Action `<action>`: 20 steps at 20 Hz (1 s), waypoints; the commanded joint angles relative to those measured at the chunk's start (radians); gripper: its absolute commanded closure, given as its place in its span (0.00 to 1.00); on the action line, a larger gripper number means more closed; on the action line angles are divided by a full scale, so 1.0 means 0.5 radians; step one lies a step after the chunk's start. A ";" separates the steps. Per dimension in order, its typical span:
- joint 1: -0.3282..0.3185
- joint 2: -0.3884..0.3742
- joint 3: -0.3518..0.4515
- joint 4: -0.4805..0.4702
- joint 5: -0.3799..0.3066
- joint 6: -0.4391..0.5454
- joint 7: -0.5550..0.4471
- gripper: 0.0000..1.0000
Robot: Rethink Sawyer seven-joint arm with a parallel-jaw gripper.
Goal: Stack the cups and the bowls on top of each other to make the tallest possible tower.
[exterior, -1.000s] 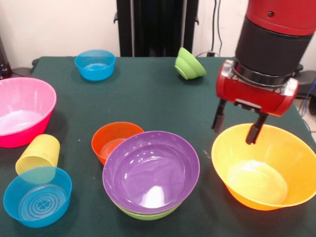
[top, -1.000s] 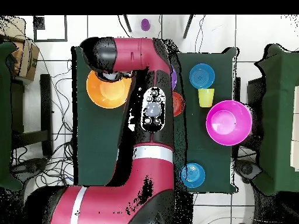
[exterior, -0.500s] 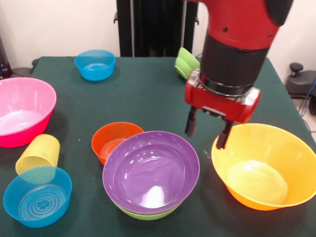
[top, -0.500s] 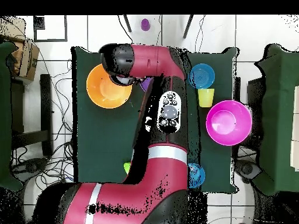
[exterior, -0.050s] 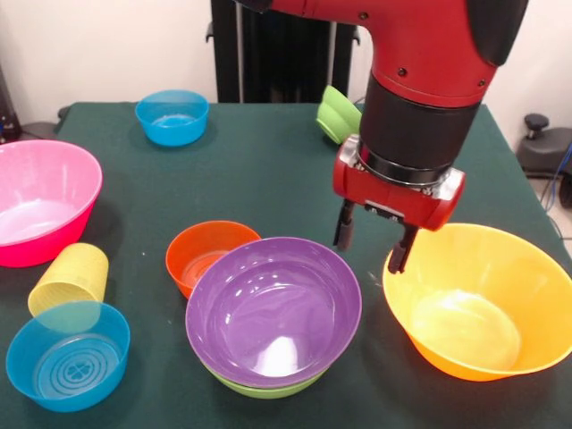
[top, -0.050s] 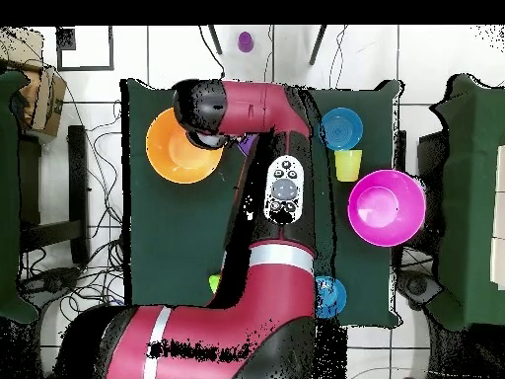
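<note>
My gripper (exterior, -0.050s: 370,251) hangs open and empty over the gap between the purple bowl (exterior, -0.050s: 273,311) and the big orange bowl (exterior, -0.050s: 478,299), one finger close to the orange rim. The purple bowl sits nested in a lime green bowl (exterior, -0.050s: 268,389); this two-bowl pile is the tower. A red-orange bowl (exterior, -0.050s: 210,255) touches its left side. The yellow cup (exterior, -0.050s: 70,279) lies on its side behind a small blue bowl (exterior, -0.050s: 68,355). In the overhead view the arm (top, -0.050s: 281,188) hides the gripper and the pile, beside the orange bowl (top, -0.050s: 178,148).
A big pink bowl (exterior, -0.050s: 40,201) stands at the left table edge, seen also from overhead as the pink bowl (top, -0.050s: 387,207). At the far side are a second blue bowl (exterior, -0.050s: 172,116) and a tilted lime green bowl (exterior, -0.050s: 338,114), partly behind the arm.
The gripper has swung left from over the orange bowl's rim to the gap beside the purple bowl, staying open. In the last half second it barely shifted. No bowl moved.
</note>
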 commanded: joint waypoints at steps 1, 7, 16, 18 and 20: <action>0.075 0.125 0.091 0.046 -0.123 -0.004 -0.016 0.00; 0.101 0.158 0.082 -0.013 -0.098 0.023 0.010 0.00; 0.104 0.183 0.081 -0.021 -0.093 -0.019 0.011 0.00; 0.102 0.208 0.079 -0.045 -0.097 -0.026 0.012 0.00; 0.107 0.278 0.067 -0.122 -0.111 -0.027 0.026 0.00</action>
